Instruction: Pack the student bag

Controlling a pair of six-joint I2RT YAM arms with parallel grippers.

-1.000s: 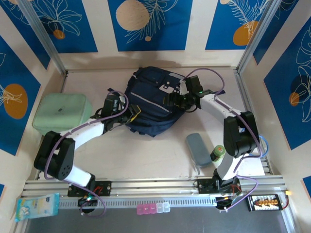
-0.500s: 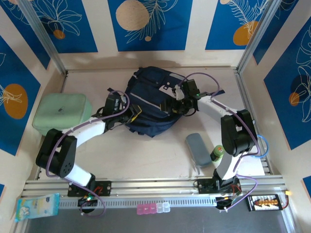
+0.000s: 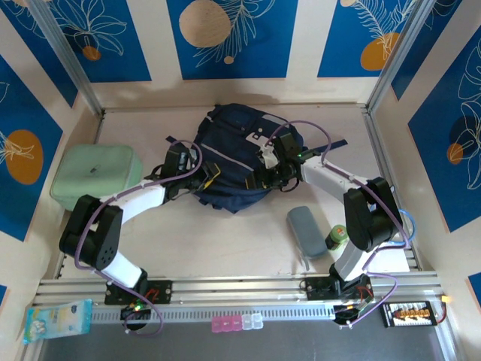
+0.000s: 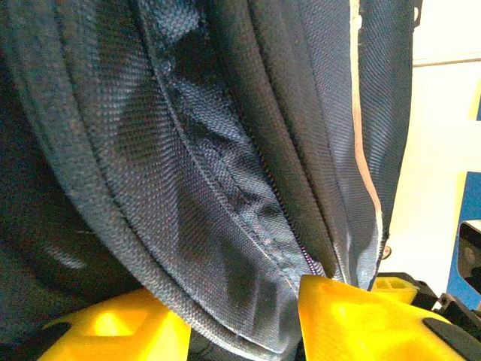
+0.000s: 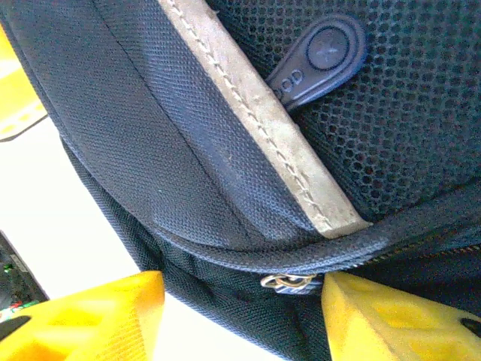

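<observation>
The student bag point(image 3: 233, 154), dark navy with grey trim, lies at the middle back of the table. My left gripper point(image 3: 197, 176) is at its left edge. In the left wrist view, my left gripper point(image 4: 237, 308) is part open around a fold of the bag's fabric point(image 4: 225, 188) beside a zipper line. My right gripper point(image 3: 267, 170) rests on the bag's right side. In the right wrist view, my right gripper point(image 5: 244, 301) is open around the bag's lower seam. The metal zipper slider point(image 5: 289, 282) sits just beside its right finger, and table shows beside the left one.
A mint-green case point(image 3: 96, 174) sits at the left wall. A grey-blue pouch point(image 3: 307, 231) and a green-capped bottle point(image 3: 337, 239) lie near the right arm's base. A blue packet point(image 3: 56, 320) and a small pill box point(image 3: 237, 323) lie on the front rail.
My right gripper has moved left and nearer along the bag's right side, and its jaws have narrowed. My left gripper stays part open and has barely shifted.
</observation>
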